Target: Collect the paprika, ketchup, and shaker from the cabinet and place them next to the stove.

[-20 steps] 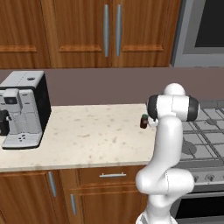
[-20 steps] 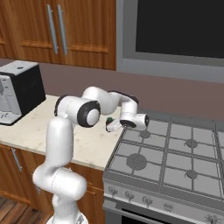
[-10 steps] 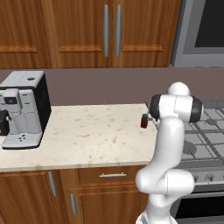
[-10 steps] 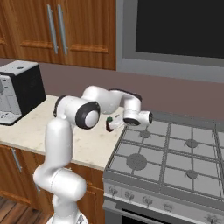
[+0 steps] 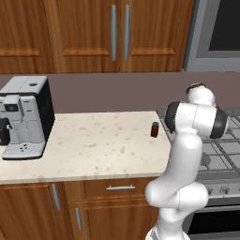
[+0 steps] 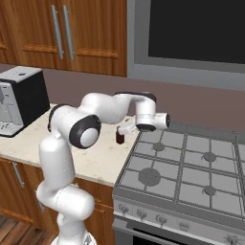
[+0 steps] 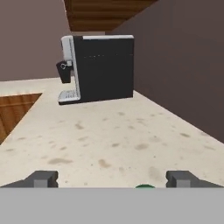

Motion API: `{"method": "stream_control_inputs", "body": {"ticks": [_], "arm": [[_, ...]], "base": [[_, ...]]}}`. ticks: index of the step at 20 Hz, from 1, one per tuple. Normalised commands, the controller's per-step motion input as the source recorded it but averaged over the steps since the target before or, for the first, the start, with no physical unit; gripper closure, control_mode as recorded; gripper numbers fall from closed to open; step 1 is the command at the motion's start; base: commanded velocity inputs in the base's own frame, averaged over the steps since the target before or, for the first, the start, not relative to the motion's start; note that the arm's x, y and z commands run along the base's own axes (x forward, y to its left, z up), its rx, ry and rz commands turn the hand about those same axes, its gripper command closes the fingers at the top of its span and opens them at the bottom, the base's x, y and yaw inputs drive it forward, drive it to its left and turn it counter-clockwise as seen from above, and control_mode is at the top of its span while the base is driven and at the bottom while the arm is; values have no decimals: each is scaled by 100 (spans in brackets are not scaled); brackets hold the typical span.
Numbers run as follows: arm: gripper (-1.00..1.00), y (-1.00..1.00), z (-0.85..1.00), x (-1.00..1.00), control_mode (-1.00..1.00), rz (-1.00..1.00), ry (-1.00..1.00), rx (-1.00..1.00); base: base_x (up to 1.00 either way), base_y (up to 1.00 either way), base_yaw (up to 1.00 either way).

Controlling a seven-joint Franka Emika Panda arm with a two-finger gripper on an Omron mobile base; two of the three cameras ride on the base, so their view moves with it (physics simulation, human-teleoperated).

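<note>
Gripper wide open, paprika prob. just ahead.

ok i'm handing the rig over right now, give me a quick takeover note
Gripper: open, holding nothing, fingertips wide apart just on the stove side of the paprika.
Paprika: upright on the counter beside the stove, at its left edge. That one looks placed.
Ketchup and shaker: nowhere on the counter by the stove, so both are left to fetch.
Coffee machine stands at the far end of the counter, away from the drop spot.
Next, probably: lift clear of the jar without tipping it and go for the cabinet.
</note>
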Motion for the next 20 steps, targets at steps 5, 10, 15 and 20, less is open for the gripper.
{"method": "stream_control_inputs", "body": {"ticks": [5, 10, 15, 20], "arm": [[-100, 48, 36, -71, -100, -8, 11, 0], [-100, 71, 29, -70, -100, -10, 8, 0], [-100, 85, 18, -66, -100, -11, 5, -2], [-100, 97, 14, -62, -100, -12, 0, -15]], "base": [[0, 0, 0], [0, 0, 0], [0, 0, 0], [0, 0, 0]]}}
